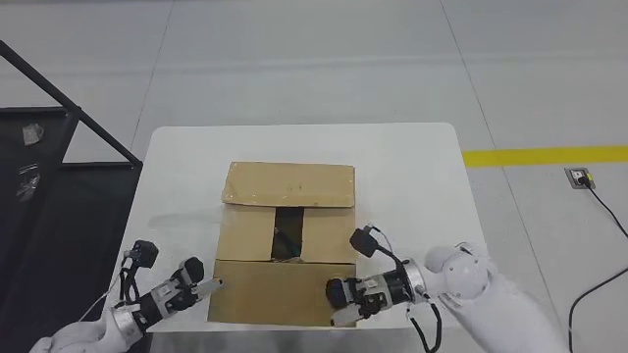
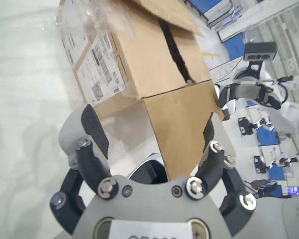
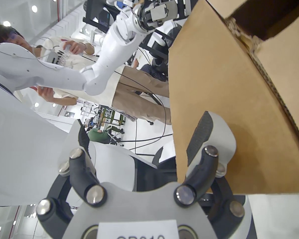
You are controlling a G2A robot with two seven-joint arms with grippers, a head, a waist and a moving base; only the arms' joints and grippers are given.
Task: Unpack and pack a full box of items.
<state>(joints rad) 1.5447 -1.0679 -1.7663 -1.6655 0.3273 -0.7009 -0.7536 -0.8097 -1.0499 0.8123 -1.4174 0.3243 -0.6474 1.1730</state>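
One cardboard box (image 1: pixel 243 235) (image 2: pixel 152 63) (image 3: pixel 214 88), plain brown corrugated, standing on the white bench (image 1: pixel 412 176), at its middle.

Flaps, four:
- far flap (image 1: pixel 289 184), folded inward, leaning over the far part of the opening
- near flap (image 1: pixel 270 294), folded outward, toward the robot
- two inner flaps (image 1: pixel 245 233) (image 1: pixel 329 233), lying nearly flat over the opening with a dark gap (image 1: pixel 288 233) between them; the contents cannot be made out

Two white printed labels (image 2: pixel 99 75) (image 2: pixel 73 43) on the box's left side wall. One crumpled remnant of clear tape (image 2: pixel 97 13) at that wall's upper edge.

Grippers, two:
- left gripper (image 1: pixel 204 286) (image 2: pixel 149 118), at the left end of the box's near flap. Its fingers (image 2: pixel 94 130) are spread, with the flap's corner between them; whether they touch it cannot be told.
- right gripper (image 1: pixel 334 299) (image 3: pixel 143 123), at the right part of the same flap. Its fingers (image 3: pixel 201 135) are spread, one over the flap's face and the other off the cardboard.
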